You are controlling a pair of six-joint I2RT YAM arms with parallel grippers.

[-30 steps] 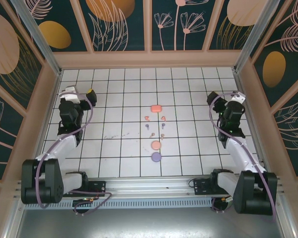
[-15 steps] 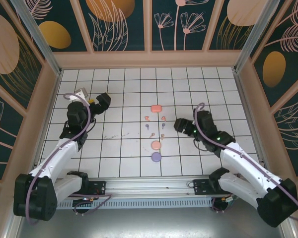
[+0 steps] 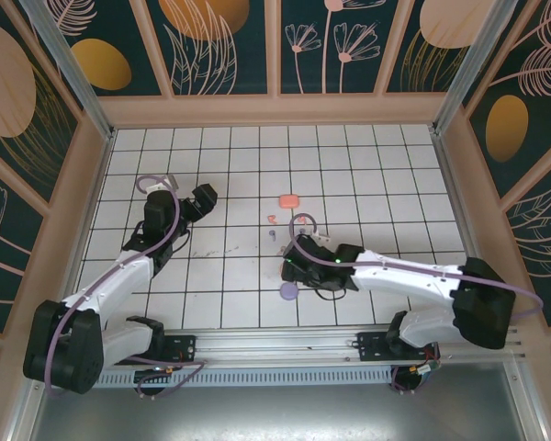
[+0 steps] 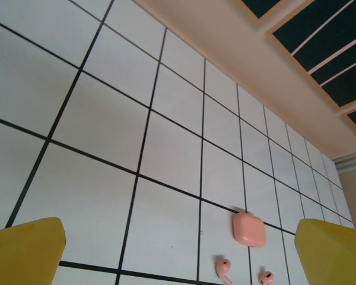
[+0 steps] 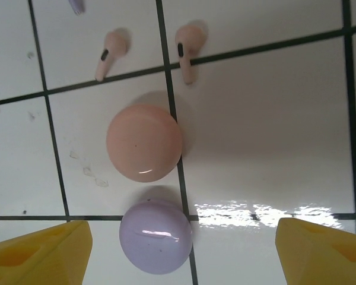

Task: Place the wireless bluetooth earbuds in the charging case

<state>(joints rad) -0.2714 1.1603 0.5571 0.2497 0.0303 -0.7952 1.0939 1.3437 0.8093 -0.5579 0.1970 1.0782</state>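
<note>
Two salmon-pink earbuds [image 5: 110, 54] [image 5: 187, 50] lie on the white tiles just beyond a round pink disc [image 5: 143, 142] and a round purple disc [image 5: 156, 236]. My right gripper [image 5: 181, 255] hovers above the purple disc, open, its yellow fingers [image 5: 38, 252] wide of the disc on both sides and not touching it. From above, the right gripper [image 3: 294, 266] covers the pink disc, with the purple disc [image 3: 288, 291] beside it. My left gripper [image 3: 205, 196] is open and holds nothing. It faces a pink rounded-square case [image 4: 248, 229] and two pink earbuds [image 4: 223, 267] [image 4: 265, 277].
A pink earbud [image 3: 272, 219] and a purple earbud [image 3: 272, 234] lie left of the right arm's wrist. The pink case [image 3: 289, 200] sits farther back. Wooden walls [image 3: 275, 110] enclose the tiled floor on three sides.
My right arm has swung from the right side to the middle and now hangs over the two discs. The left gripper has reached a little forward and to the right.
</note>
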